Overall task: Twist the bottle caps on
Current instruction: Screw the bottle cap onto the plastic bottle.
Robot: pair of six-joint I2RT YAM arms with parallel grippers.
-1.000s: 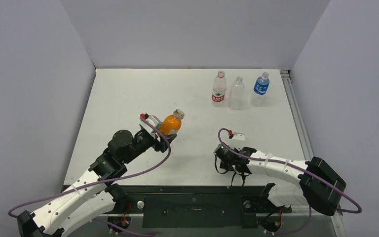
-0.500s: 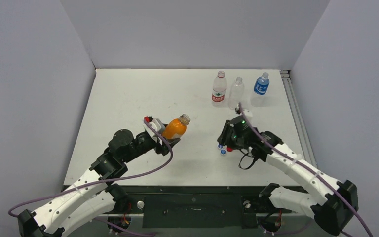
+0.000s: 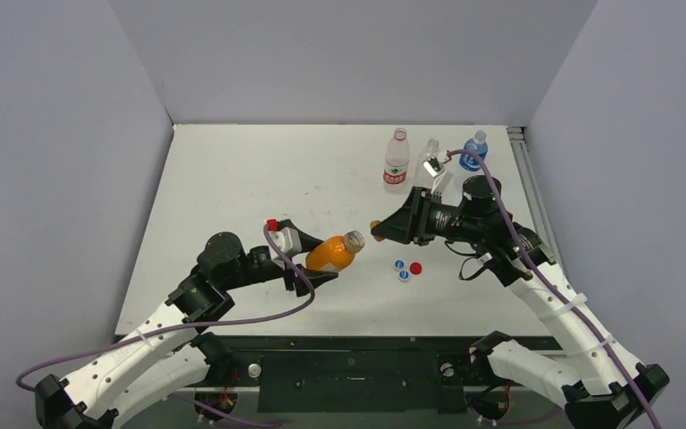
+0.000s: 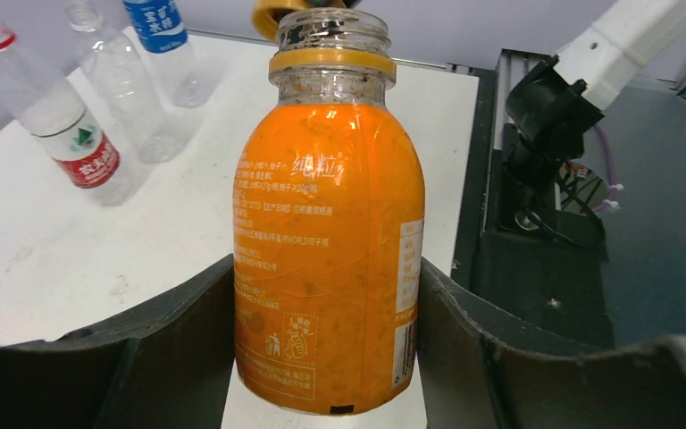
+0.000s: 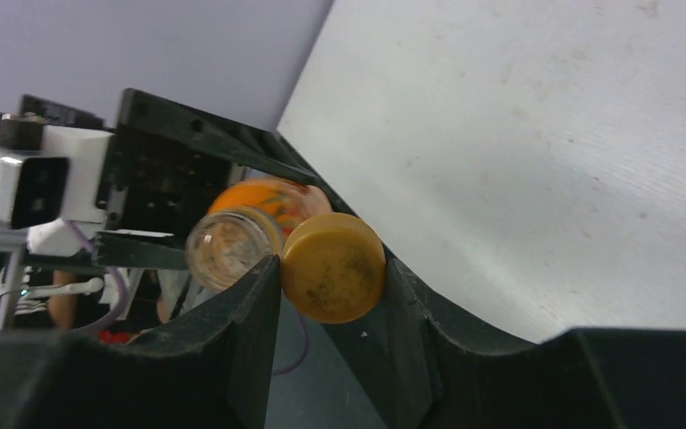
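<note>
Reaching in from the lower left of the overhead view, the left gripper (image 3: 314, 261) is clamped across the body of an orange juice bottle (image 3: 332, 254), one black finger on each side of the label. The bottle is lifted clear of the white table (image 3: 232, 179) and tilted well over, its base toward the lower left and its uncapped neck pointing right and slightly up. In the left wrist view the bottle fills the middle of the frame, with a yellow collar ring under the bare glass threads and the mouth open.

Just right of that mouth, near the centre of the overhead view, the right gripper (image 3: 384, 231) pinches the orange-gold cap (image 5: 333, 266) between its two fingers. In the right wrist view the cap sits just beside the bottle's mouth, offset to its right and not over the neck; whether they touch I cannot tell.

Below the right gripper, three more caps lie on the table in a tight cluster: two blue-and-white caps (image 3: 399, 264), one above the other, and a red cap (image 3: 415, 267) just to their right.

Along the upper right of the table three bottles stand upright in a row: a red-labelled bottle (image 3: 397, 163), a clear bottle (image 3: 429, 175) partly hidden by the right arm's wrist, and a blue-labelled bottle (image 3: 473, 154).
</note>
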